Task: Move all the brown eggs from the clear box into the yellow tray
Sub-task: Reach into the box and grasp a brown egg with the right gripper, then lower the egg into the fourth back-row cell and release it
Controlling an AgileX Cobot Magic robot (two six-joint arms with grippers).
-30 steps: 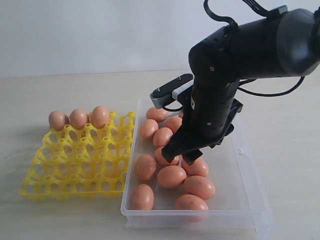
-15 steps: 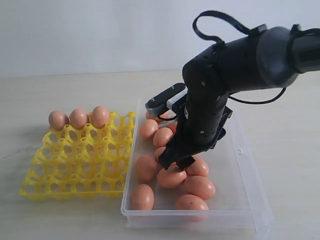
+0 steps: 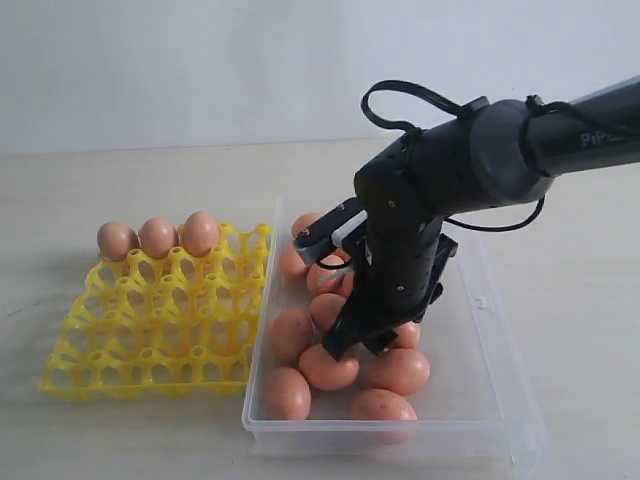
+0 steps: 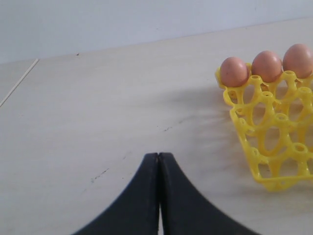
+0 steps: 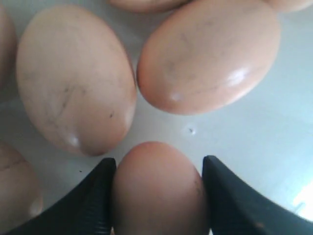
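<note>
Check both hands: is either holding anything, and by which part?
The right hand pinches one brown egg across its two sides, down in the clear box, not yet lifted. The left hand is shut and holds nothing.

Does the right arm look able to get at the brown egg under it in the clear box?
Probably yes: the right arm has its jaws flanking that brown egg, seemingly touching both sides, with nothing between them and it.
</note>
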